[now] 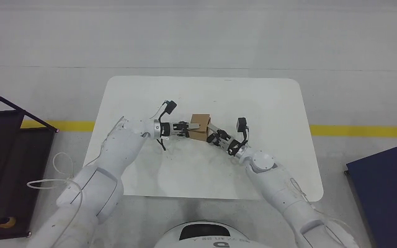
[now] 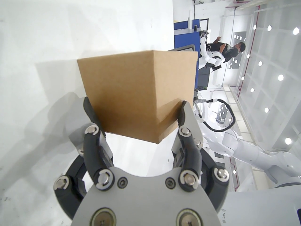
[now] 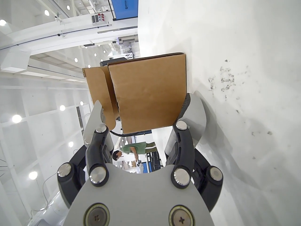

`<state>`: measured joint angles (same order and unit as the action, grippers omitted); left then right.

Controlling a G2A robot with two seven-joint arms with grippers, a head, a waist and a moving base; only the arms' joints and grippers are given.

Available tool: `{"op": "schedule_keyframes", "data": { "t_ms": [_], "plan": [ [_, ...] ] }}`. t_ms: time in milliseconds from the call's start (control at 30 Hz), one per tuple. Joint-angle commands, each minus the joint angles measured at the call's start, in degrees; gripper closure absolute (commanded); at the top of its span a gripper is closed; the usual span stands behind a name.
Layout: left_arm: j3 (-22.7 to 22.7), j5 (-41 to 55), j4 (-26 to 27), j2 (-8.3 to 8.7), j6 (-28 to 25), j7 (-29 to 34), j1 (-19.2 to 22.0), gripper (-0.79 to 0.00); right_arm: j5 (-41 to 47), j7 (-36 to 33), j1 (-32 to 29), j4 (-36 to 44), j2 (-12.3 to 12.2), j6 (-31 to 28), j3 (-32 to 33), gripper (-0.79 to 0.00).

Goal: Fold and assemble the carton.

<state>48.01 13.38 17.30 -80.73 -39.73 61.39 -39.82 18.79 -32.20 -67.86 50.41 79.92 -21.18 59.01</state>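
The carton [image 1: 200, 121] is a small box of plain brown cardboard with matte, smooth faces and crisp folded edges. It sits near the middle of the white table [image 1: 267, 99], caught between the two grippers. The left gripper [image 1: 184, 127] closes on one end of the carton. In the left wrist view its jaws straddle a sharp corner of the carton [image 2: 138, 90], with one black rubber pad [image 2: 89, 109] pressed on each of the two faces that meet there. The right gripper [image 1: 214, 135] grips the opposite end. In the right wrist view the carton [image 3: 150, 90] fills the gap between the jaws. One fingertip [image 3: 187, 102] bears on the side nearest the table. The other bears on a thinner flap with a rounded corner [image 3: 101, 90], which overlaps the main panel and stands slightly off it. The carton's side toward the table lies against the surface or just off it (I cannot tell which). Beyond the right jaws the table top [image 3: 235, 48] carries a scatter of small dark scuff marks [image 3: 223, 76]. Well away from both grippers, a yellow line [image 1: 353, 130] crosses the grey floor past the table's edges, and a dark framed stand [image 1: 18, 149] is on the floor off the left arm's side.
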Motion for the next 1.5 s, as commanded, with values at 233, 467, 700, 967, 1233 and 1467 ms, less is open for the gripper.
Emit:
{"op": "schedule_keyframes", "data": {
  "t_ms": [233,467,700,967,1233,1467],
  "plan": [
    [-0.27,-1.34,-0.22,-0.27,2.26,-0.19,0.39,-0.646,0.18,-0.34,-0.12,-0.71,0.04,-0.31,0.22,-0.560],
    [-0.58,-2.44,-0.39,-0.63,4.89,-0.37,0.81,-0.683,0.16,-0.41,-0.17,-0.87,0.07,-0.57,0.41,-0.560],
    [-0.62,-3.17,-0.63,-0.84,5.73,-0.53,1.07,-0.677,-0.01,-0.30,-0.34,-0.90,-0.01,-0.82,0.83,-0.566],
    [-0.62,-3.98,-0.65,-1.03,5.64,-1.03,1.13,-0.619,0.26,-0.42,-1.02,-0.12,-0.27,-1.64,1.81,-0.606],
    [-0.33,-4.19,-0.73,-1.08,5.18,-1.00,1.09,-0.619,-0.97,-0.11,-1.72,2.15,-0.53,-1.57,2.22,-0.625],
    [-0.09,-4.46,-0.63,-1.09,4.79,-1.11,1.07,-0.628,-2.92,0.57,-1.89,3.86,-0.51,0.30,1.56,-0.606]
  ]
}}
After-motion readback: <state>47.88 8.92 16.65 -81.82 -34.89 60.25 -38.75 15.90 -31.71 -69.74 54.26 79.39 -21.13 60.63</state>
